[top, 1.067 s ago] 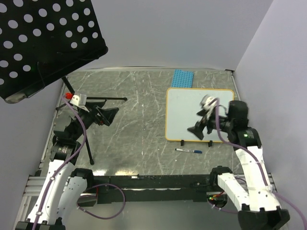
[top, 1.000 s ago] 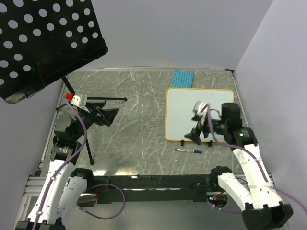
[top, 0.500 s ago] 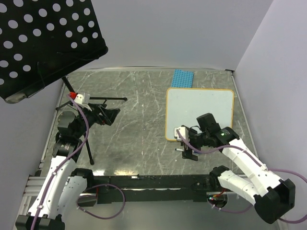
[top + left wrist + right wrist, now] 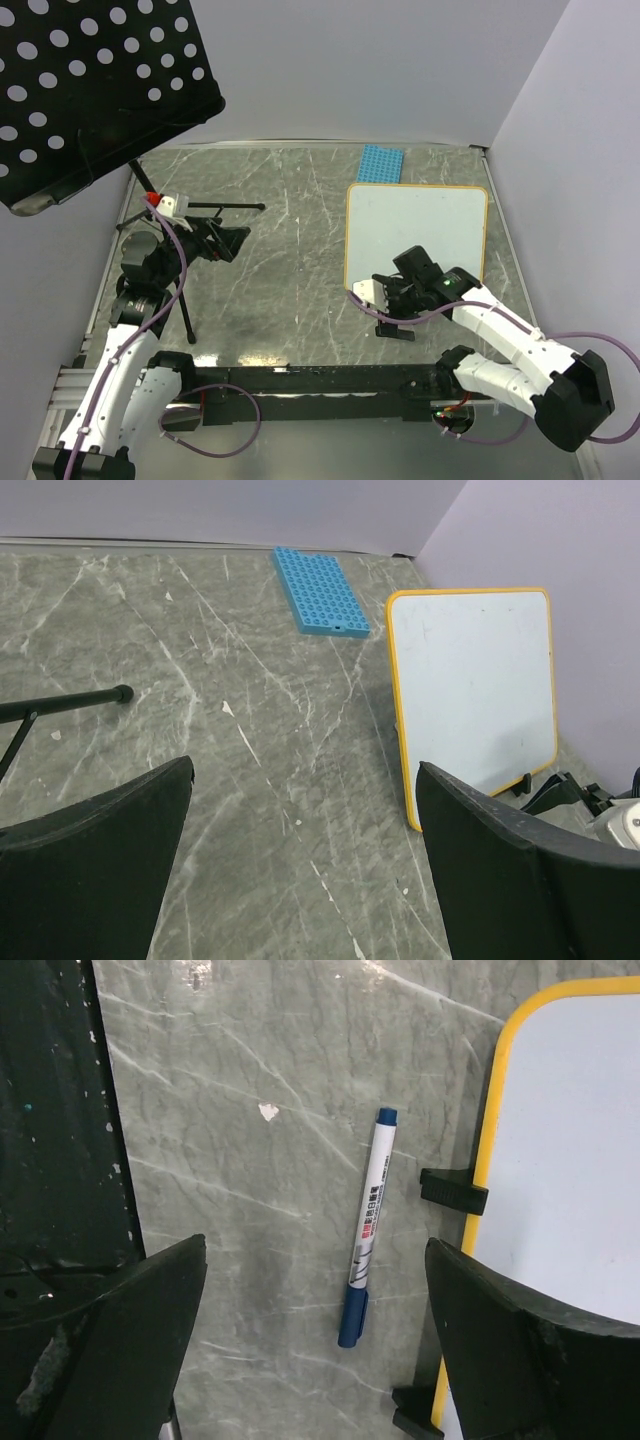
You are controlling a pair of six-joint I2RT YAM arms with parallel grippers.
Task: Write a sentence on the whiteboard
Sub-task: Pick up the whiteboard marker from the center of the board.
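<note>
We see the right gripper point(image 4: 310, 1260) with its jaws spread wide and gripping nothing, hanging over a blue-capped marker point(image 4: 366, 1225) that lies on the table point(image 4: 290, 250) between the two fingers. The marker is just beside the near edge of the whiteboard point(image 4: 570, 1160), which lies at the far right. The left gripper point(image 4: 302, 775), well to the left, is equally wide open and empty. From above, the right gripper hides the marker and part of the whiteboard's near rim; the marker's print is too small for us to read
</note>
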